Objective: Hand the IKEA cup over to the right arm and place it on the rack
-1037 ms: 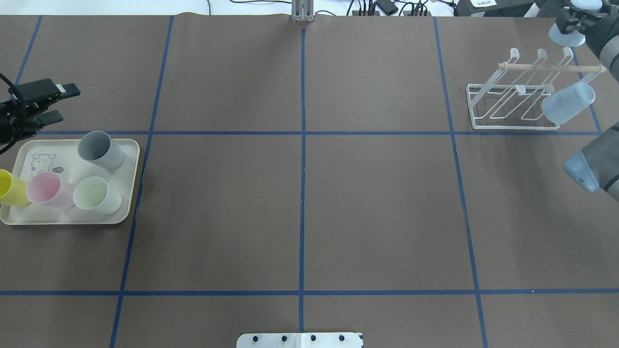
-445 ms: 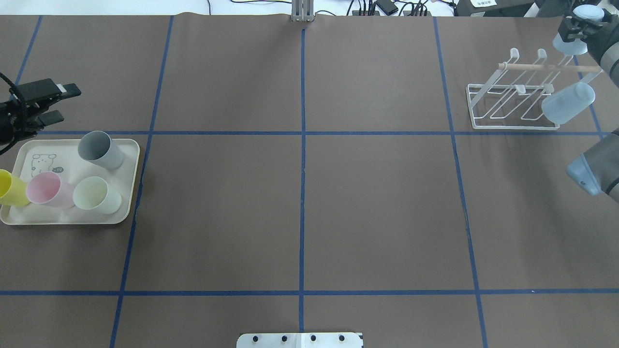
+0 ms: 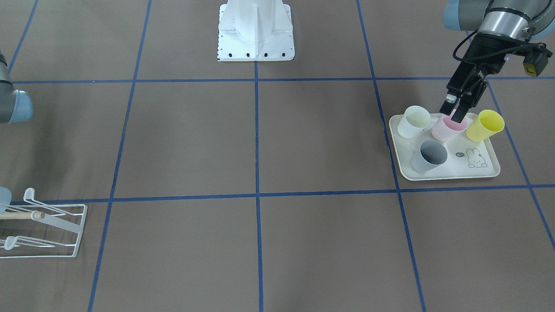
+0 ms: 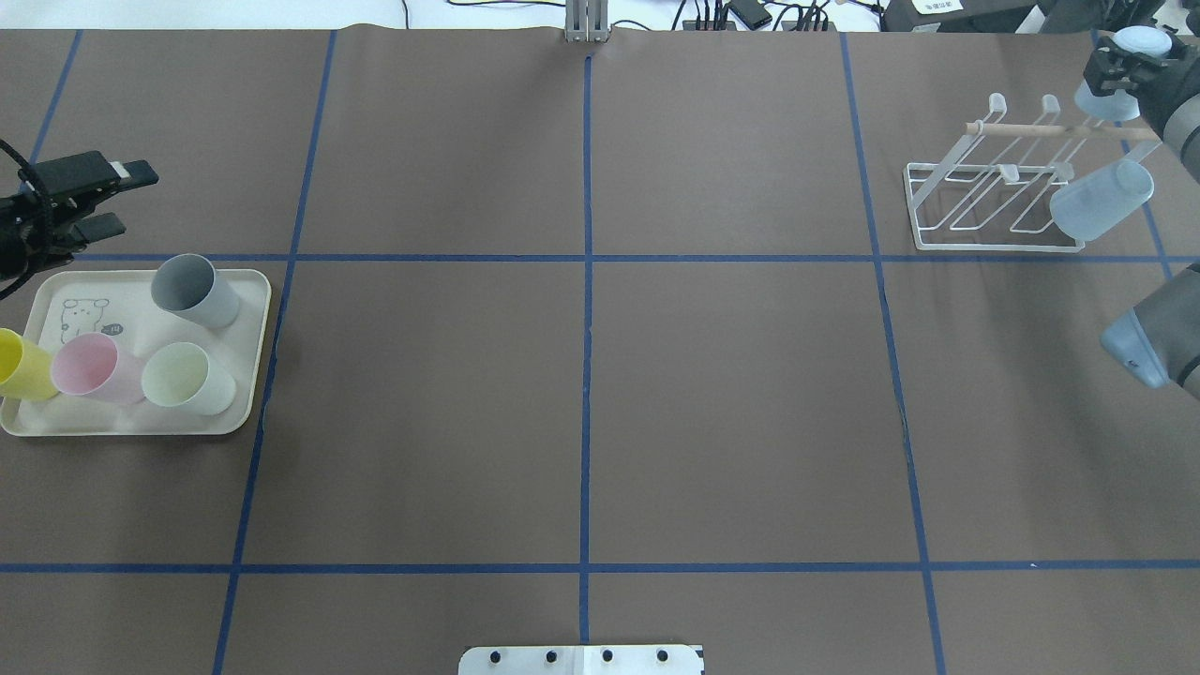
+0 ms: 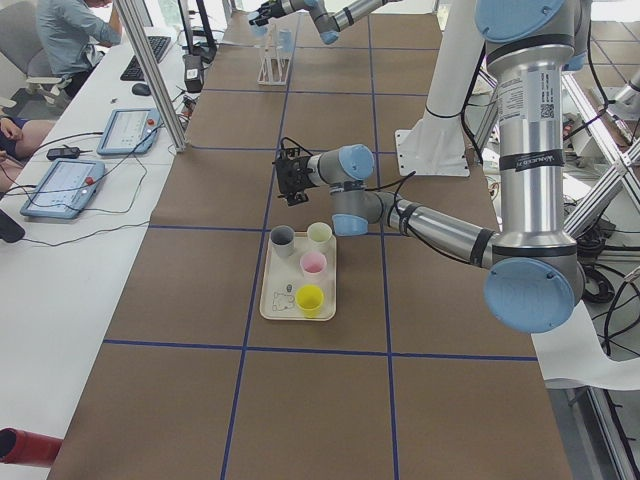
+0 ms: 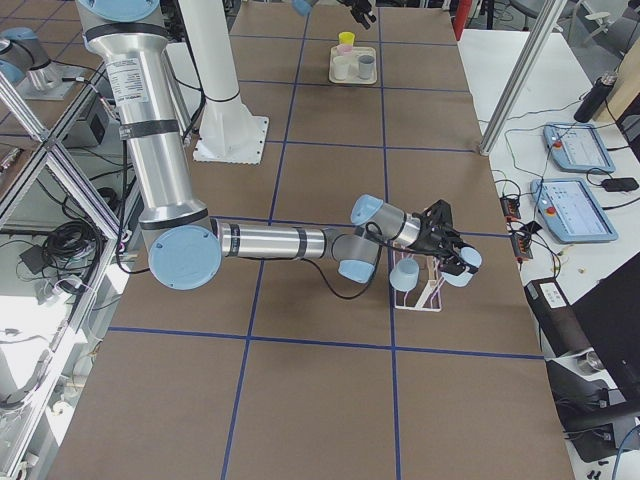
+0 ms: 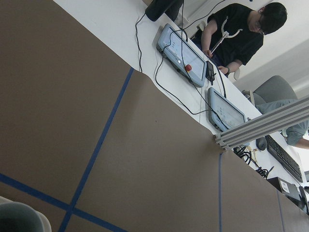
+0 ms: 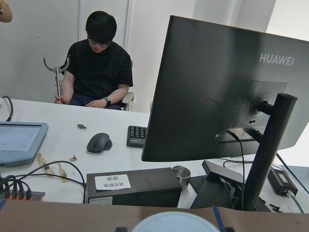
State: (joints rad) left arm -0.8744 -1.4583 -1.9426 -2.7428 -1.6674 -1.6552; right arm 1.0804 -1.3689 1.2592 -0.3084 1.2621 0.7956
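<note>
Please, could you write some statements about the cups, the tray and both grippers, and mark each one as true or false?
1. The yellow cup stands on the tray. True.
2. The left gripper holds the pink cup. False: it is open and empty, beside the tray.
3. One blue cup sits on the rack. True.
4. The right gripper is empty. False: it grips a second blue cup by the rack.
5. The grey cup lies on the table. False: it stands on the tray.
</note>
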